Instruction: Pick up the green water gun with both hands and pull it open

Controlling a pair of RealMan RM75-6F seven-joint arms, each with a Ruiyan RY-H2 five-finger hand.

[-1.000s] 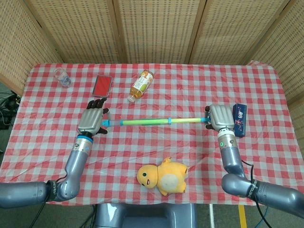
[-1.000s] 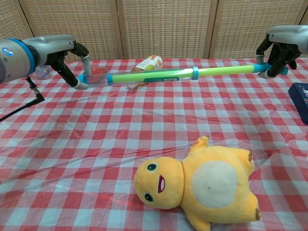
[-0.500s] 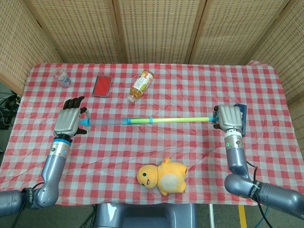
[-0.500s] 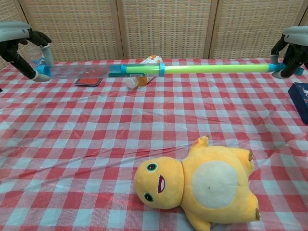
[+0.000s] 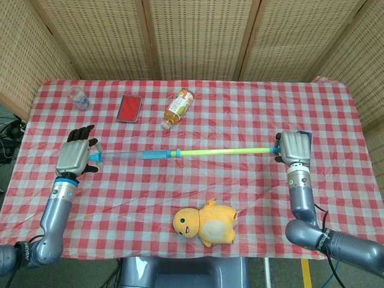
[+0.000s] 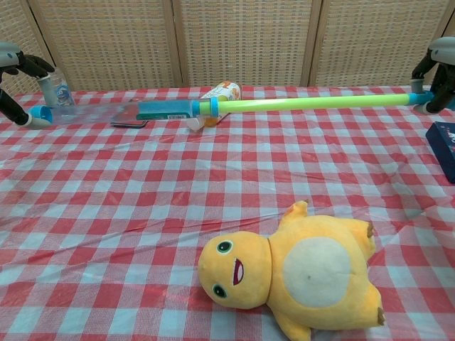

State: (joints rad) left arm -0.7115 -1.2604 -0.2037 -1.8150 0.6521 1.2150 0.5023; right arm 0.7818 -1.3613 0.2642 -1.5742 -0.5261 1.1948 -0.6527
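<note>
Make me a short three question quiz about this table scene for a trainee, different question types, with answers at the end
1. True or false: the water gun lies flat on the table.
2. Which sits nearest the robot: A) bottle, B) plush toy, C) red case?
3. Fill in: each robot hand, left and right, holds one ___ of the gun.

Key: 1 false, it is held above the cloth. 2 B. 3 end.

Behind the table [image 5: 252,102] there's a wall of woven wicker panels [image 5: 192,36] in light wood frames, kinda like a folding screen. Red-and-white checkered tablecloth [image 6: 142,213] covers the whole top, and grey floor [image 5: 9,162] shows at the left.
</note>
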